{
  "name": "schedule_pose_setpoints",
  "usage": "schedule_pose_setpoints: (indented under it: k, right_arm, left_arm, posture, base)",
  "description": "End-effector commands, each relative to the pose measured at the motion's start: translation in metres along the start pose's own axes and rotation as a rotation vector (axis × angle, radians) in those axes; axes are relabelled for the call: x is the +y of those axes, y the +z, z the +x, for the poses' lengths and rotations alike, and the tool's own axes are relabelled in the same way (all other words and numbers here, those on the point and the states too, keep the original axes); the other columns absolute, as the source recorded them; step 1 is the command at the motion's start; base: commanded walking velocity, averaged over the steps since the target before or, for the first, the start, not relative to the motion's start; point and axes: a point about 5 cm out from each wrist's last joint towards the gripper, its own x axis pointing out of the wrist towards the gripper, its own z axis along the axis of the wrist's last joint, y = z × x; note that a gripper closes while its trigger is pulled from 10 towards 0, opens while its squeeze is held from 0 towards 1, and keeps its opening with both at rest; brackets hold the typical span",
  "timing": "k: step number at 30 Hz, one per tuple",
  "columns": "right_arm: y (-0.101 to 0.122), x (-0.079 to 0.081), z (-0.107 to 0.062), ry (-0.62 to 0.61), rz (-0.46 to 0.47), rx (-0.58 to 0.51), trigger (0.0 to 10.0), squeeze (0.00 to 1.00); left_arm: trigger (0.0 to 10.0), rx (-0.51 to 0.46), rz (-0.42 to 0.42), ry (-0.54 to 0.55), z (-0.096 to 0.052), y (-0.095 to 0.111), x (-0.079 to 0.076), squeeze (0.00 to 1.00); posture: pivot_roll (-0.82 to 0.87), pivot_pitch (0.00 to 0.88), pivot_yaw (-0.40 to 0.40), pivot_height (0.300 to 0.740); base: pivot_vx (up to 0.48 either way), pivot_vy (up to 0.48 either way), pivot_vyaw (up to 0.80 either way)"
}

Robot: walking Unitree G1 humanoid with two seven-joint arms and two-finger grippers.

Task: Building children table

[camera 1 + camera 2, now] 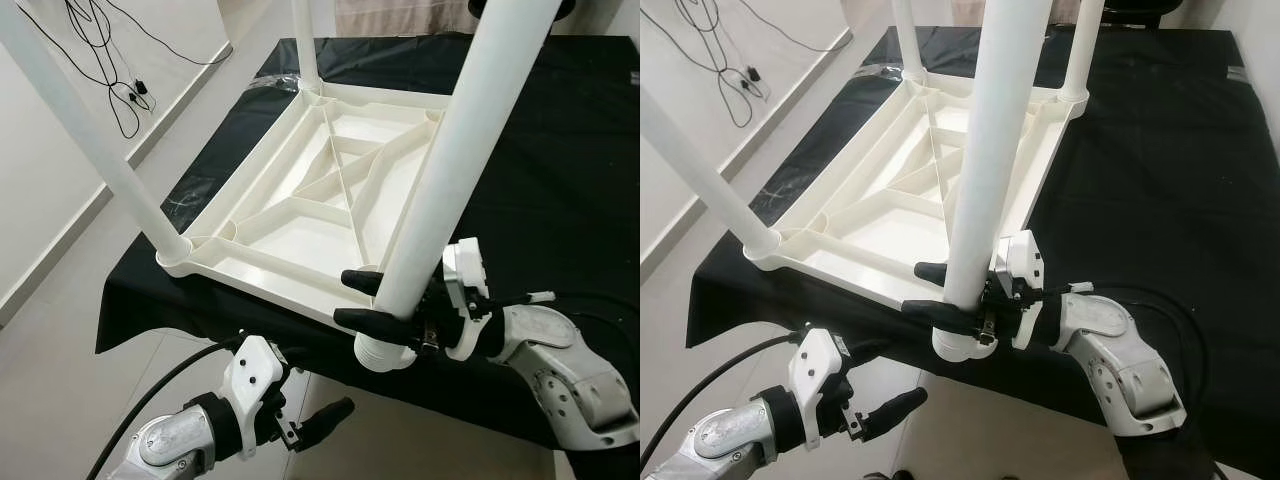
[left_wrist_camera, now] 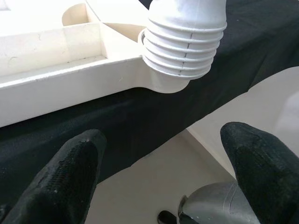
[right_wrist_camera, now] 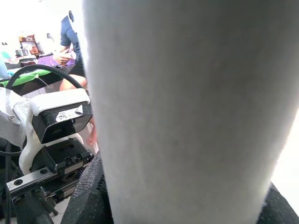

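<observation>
Black cloth covers the surface [image 1: 560,150] in front of me, and the white ribbed tabletop [image 1: 300,215] lies upside down on it with legs already standing in its other corners. My right tool [image 1: 365,298] pinches the near white leg [image 1: 455,160] just above its threaded end at the tabletop's near corner socket. My left tool [image 2: 163,172] hovers spread in front of the surface edge, holding nothing.
</observation>
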Motion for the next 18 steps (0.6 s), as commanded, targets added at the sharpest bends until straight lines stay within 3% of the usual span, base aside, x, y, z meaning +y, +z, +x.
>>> schedule_pose_setpoints:
  k: [1, 18]
  right_arm:
    - [-0.008, 0.0, -0.002, -0.003, 0.022, 0.03, 10.0, 0.0]
    - [-0.007, -0.014, -0.008, -0.019, -0.013, 0.084, 10.0, 0.0]
  left_arm:
    - [10.0, 0.036, -0.015, -0.003, -0.003, -0.007, -0.002, 0.0]
    - [10.0, 0.034, -0.012, -0.004, -0.004, -0.005, -0.004, 0.0]
  posture:
    - [-0.03, 0.252, 0.093, 0.74]
    - [-0.03, 0.27, 0.086, 0.74]
  base:
    - [0.0, 0.0, 0.0]
    - [0.0, 0.0, 0.0]
